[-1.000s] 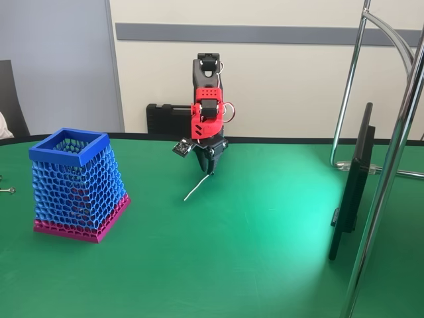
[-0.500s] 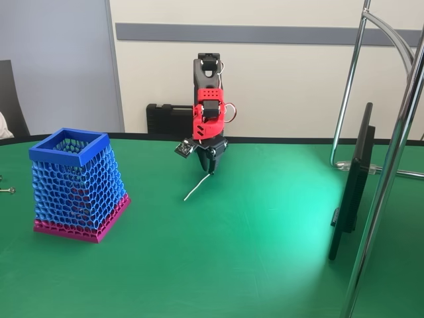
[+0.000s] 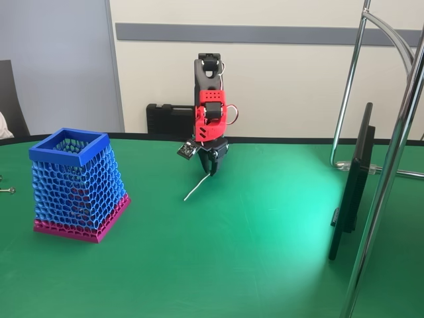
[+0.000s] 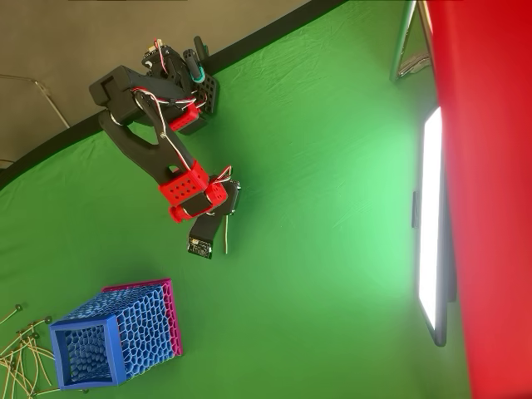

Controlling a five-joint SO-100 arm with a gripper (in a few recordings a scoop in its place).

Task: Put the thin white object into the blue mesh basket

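Observation:
The thin white object (image 3: 197, 187) slants down to the left in the fixed view; its upper end is between the fingers of my gripper (image 3: 211, 169) and its lower end is at the green table. My gripper is part open around this upper end and points downward. From overhead, the thin white object (image 4: 226, 238) pokes out below the gripper (image 4: 224, 221). The blue mesh basket (image 3: 79, 189) stands upright on its magenta base, well to the left of the gripper in the fixed view. In the overhead view the basket (image 4: 141, 326) is below and left of the gripper.
A dark flat monitor (image 3: 351, 192) and chrome stand tubes (image 3: 391, 165) occupy the right side. A black case (image 3: 169, 119) sits behind the arm. The knobbed end of a thin stick shows left of the basket, and several thin sticks (image 4: 21, 349) lie at the overhead view's lower left edge.
The red wrist has moved slightly sideways. The gripper tip and the stick have barely shifted, and the stick's lower end stays in the same spot.

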